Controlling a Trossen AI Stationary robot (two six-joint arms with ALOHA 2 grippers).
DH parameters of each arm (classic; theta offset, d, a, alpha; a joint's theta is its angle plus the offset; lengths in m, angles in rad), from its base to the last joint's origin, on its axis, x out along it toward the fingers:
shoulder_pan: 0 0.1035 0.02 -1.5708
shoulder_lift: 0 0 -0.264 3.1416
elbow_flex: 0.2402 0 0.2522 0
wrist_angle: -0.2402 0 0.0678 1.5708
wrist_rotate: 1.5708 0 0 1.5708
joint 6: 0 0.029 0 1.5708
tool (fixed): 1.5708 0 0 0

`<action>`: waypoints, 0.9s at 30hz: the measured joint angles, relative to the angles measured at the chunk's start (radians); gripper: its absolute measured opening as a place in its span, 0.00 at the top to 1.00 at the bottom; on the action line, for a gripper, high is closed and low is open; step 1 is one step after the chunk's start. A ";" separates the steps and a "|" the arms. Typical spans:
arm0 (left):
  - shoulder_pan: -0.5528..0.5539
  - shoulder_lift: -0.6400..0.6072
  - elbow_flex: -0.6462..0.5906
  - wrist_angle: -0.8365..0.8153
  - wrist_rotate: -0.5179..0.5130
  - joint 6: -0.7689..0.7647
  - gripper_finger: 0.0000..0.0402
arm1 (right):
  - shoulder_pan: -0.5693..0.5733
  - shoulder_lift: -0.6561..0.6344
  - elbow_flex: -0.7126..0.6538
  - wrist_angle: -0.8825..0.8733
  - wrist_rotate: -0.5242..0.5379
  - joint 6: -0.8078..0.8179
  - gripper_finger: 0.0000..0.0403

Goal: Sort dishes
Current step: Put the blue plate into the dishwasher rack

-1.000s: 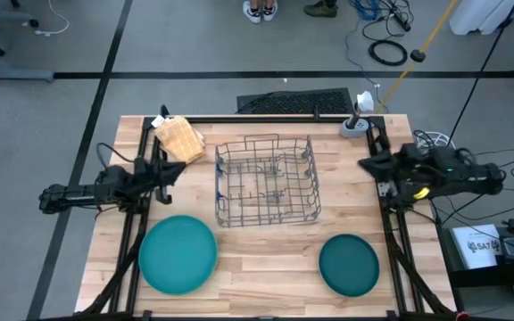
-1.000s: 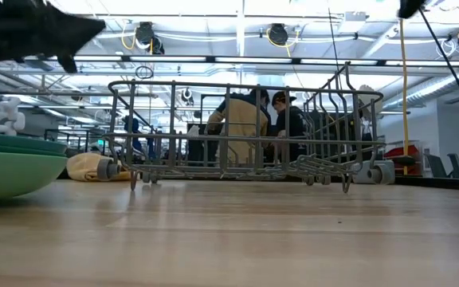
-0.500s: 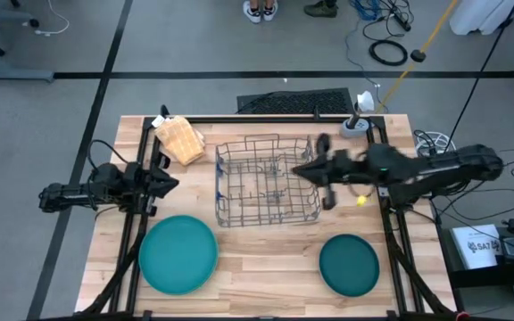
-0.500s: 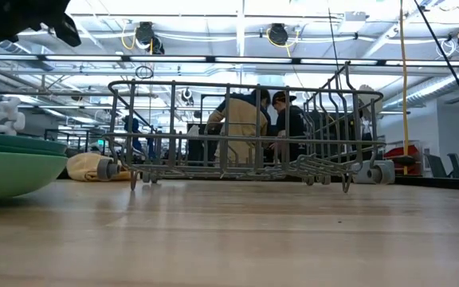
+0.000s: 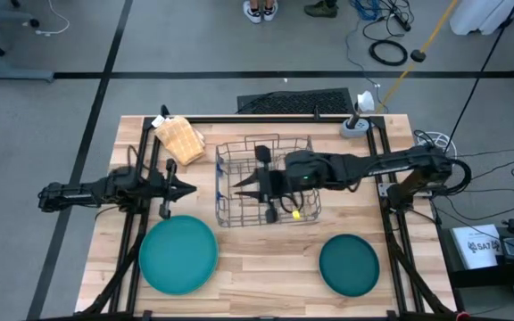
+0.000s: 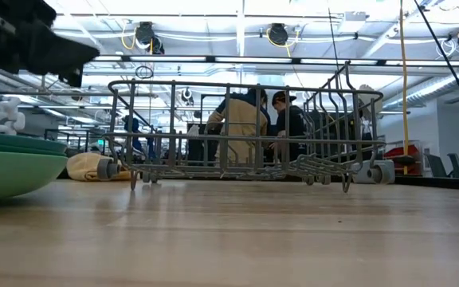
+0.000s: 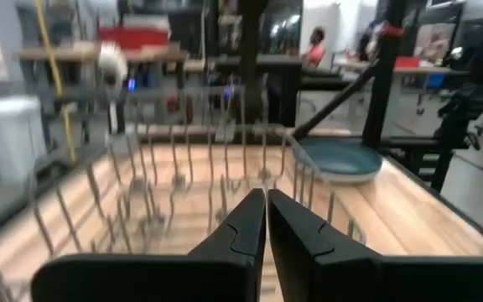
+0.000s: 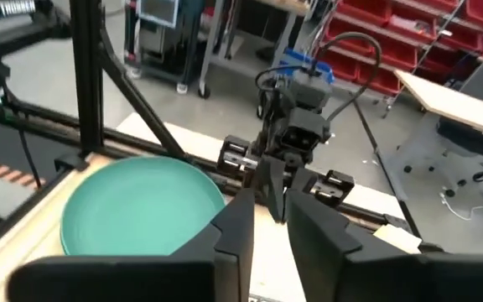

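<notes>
Dishes: from above we see a large teal plate (image 5: 178, 254) front left, a darker plate (image 5: 349, 265) front right | right gripper (image 5: 255, 186) over the wire rack (image 5: 266, 178), fingers slightly parted, empty | low view: stacked plates (image 6: 10, 163) far left | left wrist: left gripper (image 7: 266, 220) pressed together, empty, facing the rack.
</notes>
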 joint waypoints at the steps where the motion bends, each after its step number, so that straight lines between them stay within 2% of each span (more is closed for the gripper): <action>1: 0.000 0.007 0.006 -0.016 -0.003 -0.009 0.93 | 0.000 0.008 0.014 -0.020 0.000 -0.002 0.81; 5: -0.005 0.056 0.070 -0.070 0.004 -0.031 0.93 | -0.001 0.010 0.027 -0.043 0.001 -0.013 0.75; 8: -0.026 0.122 0.133 -0.088 0.018 -0.068 0.89 | -0.002 -0.004 0.027 -0.088 0.001 -0.021 0.72; 11: -0.050 0.209 0.221 -0.124 0.020 -0.104 0.79 | -0.002 -0.020 0.027 -0.121 0.002 -0.041 0.69; 14: -0.082 0.315 0.315 -0.229 0.019 -0.129 0.67 | -0.002 -0.024 0.027 -0.143 0.002 -0.061 0.67; 19: -0.125 0.533 0.433 -0.538 0.017 -0.172 0.51 | -0.003 -0.024 0.027 -0.169 0.002 -0.108 0.67; 27: -0.176 0.867 0.482 -0.620 0.053 -0.241 0.50 | -0.024 -0.024 0.027 -0.178 0.002 -0.111 0.68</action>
